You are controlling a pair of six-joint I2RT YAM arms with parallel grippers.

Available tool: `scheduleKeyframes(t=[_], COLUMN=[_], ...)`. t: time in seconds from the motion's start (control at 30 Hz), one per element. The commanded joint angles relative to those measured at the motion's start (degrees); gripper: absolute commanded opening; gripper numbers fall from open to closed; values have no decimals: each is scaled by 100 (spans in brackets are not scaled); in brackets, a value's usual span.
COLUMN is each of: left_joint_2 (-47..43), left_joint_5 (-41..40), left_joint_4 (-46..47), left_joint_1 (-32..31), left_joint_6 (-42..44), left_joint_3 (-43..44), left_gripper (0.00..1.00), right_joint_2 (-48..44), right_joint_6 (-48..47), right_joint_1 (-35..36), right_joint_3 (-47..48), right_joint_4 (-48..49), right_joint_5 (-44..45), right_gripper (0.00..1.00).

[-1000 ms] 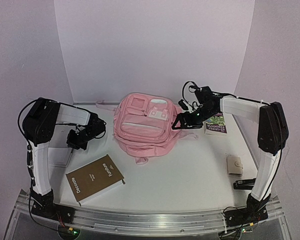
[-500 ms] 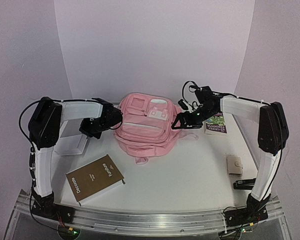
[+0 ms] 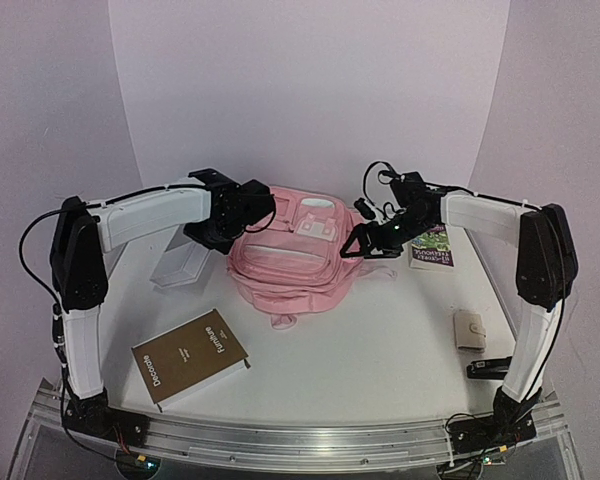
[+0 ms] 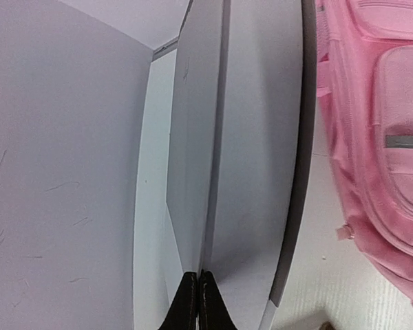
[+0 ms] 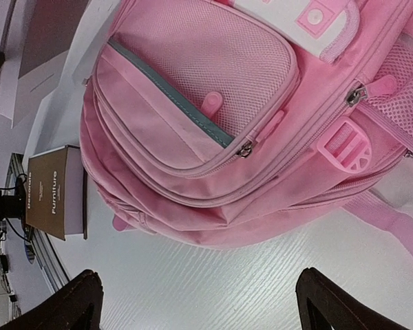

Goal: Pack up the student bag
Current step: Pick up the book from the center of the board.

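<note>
by student bag (image 3: 290, 270), left gripper (image 4: 197, 302) outstretched, pinching cover edge of thick book or box

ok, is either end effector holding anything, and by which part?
Left end effector is shut on the cover edge of a thick grey-white book or box. Right end effector is open by the student bag, holding nothing.

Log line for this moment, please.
left end effector: shut on thick grey-white book or box | right end effector: open, by student bag | brown book: outside bag
</note>
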Motion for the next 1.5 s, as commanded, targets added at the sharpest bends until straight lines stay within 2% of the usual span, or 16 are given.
scheduleKeyframes(t=[0.0, 0.2, 0.33, 0.57, 0.73, 0.87, 0.97, 1.03, 1.2, 1.37, 1.47], left_joint_2=[-655, -1675, -1783, -2353, -2545, -2574, -2688, -2791, -2824, -2770, -2822], left_joint_5=[314, 1879, 2665, 4316, 4911, 5036, 5099, 5371, 6108, 7003, 7393], left_joint_4=[374, 1361, 1210, 1537, 1722, 1907, 2175, 2347, 2430, 2317, 2300], left_joint_1=[-158, -323, -391, -391, -392, -390, -392, -392, -397, -395, -400], left_joint_6=[591, 1292, 1469, 1851, 1995, 2050, 2110, 2098, 2201, 2508, 2756], left_joint_3=[377, 193, 404, 253, 16, -162, -362, -424, -375, -509, -696], left_gripper=[0, 0, 0, 0, 0, 0, 0, 0, 0, 0, 0], right_joint_2=[-311, -452, -712, -1322, -1632, -1569, -1323, -1333, -1597, -2008, -2002], right_joint_6=[-10, -591, -1165, -2141, -2543, -2053, -1434, -1451, -2433, -4352, -5172], right_joint_1=[-121, -411, -564, -649, -645, -641, -633, -632, -632, -636, -633], right_joint_3=[192, 401, 449, 475, 365, 584, 884, 880, 820, 801, 1105], right_joint_4=[-53, -468, -743, -1357, -1557, -1643, -1812, -1825, -1899, -2449, -3232], right_joint_5=[-447, -951, -812, -611, -622, -652, -1030, -1320, -1281, -1082, -1094], right_gripper=[98, 98, 98, 98, 98, 98, 98, 98, 98, 98, 98])
